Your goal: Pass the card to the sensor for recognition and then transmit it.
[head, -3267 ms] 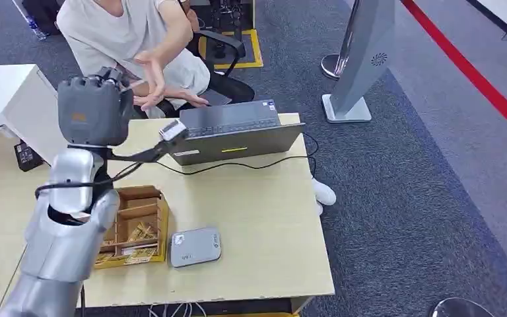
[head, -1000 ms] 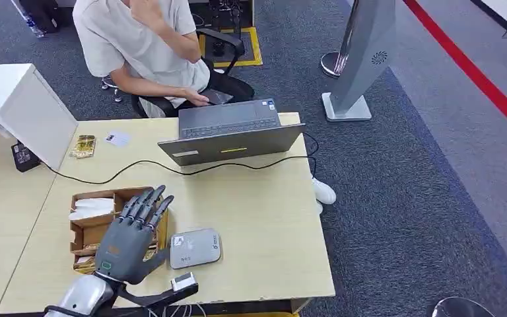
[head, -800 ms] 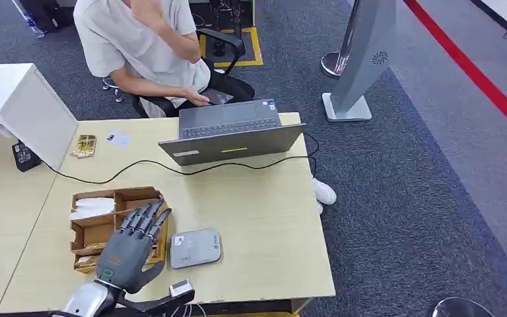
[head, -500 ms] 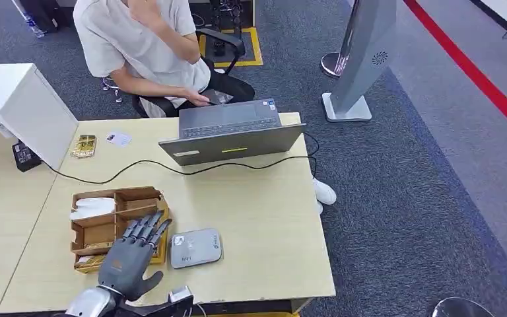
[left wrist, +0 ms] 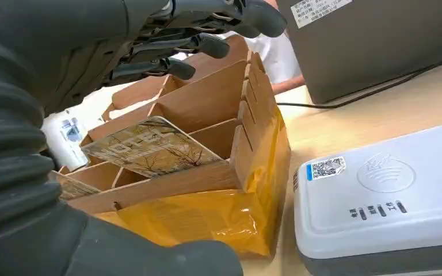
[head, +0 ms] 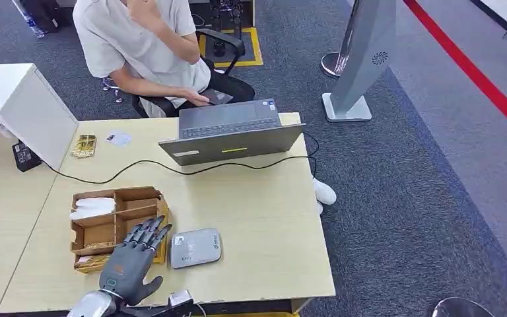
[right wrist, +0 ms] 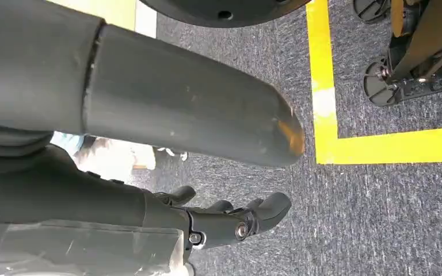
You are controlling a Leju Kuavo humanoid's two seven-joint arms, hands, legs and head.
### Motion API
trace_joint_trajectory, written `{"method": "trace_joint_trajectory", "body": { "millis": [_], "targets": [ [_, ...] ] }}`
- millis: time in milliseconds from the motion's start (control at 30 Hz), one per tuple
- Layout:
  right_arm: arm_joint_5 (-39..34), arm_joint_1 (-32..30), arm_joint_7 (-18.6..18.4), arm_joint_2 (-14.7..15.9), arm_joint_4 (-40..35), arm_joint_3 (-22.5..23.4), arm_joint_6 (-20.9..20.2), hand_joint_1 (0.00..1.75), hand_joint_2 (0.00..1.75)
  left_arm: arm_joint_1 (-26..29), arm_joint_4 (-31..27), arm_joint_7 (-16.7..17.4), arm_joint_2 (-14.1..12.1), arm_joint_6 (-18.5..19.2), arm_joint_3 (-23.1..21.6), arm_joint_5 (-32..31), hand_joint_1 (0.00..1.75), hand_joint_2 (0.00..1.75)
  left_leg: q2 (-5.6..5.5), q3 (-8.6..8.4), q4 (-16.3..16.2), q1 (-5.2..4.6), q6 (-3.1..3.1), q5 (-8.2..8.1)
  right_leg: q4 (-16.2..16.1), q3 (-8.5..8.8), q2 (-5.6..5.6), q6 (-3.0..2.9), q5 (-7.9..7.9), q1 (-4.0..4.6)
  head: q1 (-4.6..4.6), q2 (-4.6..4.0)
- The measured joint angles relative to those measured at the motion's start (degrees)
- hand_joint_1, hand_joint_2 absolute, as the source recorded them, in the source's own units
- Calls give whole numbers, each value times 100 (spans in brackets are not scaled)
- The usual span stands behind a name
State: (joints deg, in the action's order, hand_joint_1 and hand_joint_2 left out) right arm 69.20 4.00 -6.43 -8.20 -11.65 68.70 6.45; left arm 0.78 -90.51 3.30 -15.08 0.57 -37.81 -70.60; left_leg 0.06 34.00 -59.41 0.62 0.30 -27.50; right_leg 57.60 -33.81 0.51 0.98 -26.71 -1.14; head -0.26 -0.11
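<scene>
In the head view the left hand [head: 129, 263] hovers low at the near edge of the table [head: 264, 218], fingers stretched out and slightly apart, holding nothing, their tips over the near corner of the box [head: 115, 224]. The box is a brown divided tray with white paper in its far left compartment and patterned cards in the near ones. Just to the right of the hand lies the sensor [head: 195, 247], a flat grey-white reader, close beside the box. A card [head: 84, 146] with a golden pattern lies far off near the table's far left corner, with a small white card [head: 117, 139] just beside it. A laptop [head: 232, 132] sits at the far edge, a black cable [head: 138, 166] running across the table in front of it, and a person [head: 142, 46] sits on a chair behind the table. In the left wrist view the left hand [left wrist: 92, 52] is spread above the box [left wrist: 207, 172], its dark fingers [left wrist: 201, 43] straight and touching nothing; a patterned card [left wrist: 152, 146] leans tilted inside a near compartment, and the sensor [left wrist: 385, 195] lies just beside the box's yellow-wrapped wall. In the right wrist view the right hand [right wrist: 167, 167] hangs over grey carpet with yellow tape [right wrist: 334, 115]; its fingers [right wrist: 265, 210] are stretched out open with nothing in them, the thumb held clear.
</scene>
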Motion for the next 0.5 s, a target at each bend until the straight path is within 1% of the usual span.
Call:
{"method": "trace_joint_trajectory", "body": {
  "millis": [300,500],
  "targets": [
    [0,0,9,0,0,2,0,0,0,14,0,28,4,-31,0,-15,0,175,0,0,0,0,0,0,0,0,0,0,0,0,0,-2],
    [-9,0,11,0,0,15,0,0,0,42,0,98,9,-107,0,-144,0,175,-1,0,0,0,0,0,0,0,0,0,0,0,0,-2]
  ]
}}
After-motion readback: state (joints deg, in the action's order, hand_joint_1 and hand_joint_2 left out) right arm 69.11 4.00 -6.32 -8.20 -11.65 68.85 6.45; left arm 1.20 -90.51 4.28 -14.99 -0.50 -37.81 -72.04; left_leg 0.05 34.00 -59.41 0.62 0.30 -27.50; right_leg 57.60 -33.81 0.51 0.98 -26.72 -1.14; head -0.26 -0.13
